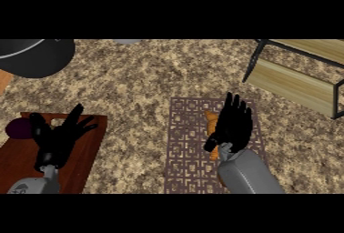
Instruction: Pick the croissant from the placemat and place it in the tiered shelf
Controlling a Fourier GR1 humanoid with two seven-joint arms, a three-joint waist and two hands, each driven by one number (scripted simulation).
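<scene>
At the far left of the placemat (194, 145), a dark round pan-like thing (33, 57) sits on the counter (148, 77), cut off by the view's upper left corner, so I cannot tell what it is. Below it lies a reddish-brown wooden board (91, 150), also well left of the placemat, its near end running out of view. A dark purple round object (17, 129) rests at the board's left edge, half hidden behind my left hand (57, 136). That hand hangs over the board with fingers spread and straight, holding nothing.

The placemat itself is a brown patterned rectangle; its lower right part is hidden under my right forearm. My right hand (232, 125) is over the mat's right half, fingers straight and held close together, pointing away from me. The croissant (212, 119) lies on the mat beneath that hand: only orange slivers show along the hand's left side, and I cannot tell whether my palm touches it.

Up and right of the placemat stands the tiered shelf (295, 82), pale wooden boards in a black frame, cut off at the right edge.
</scene>
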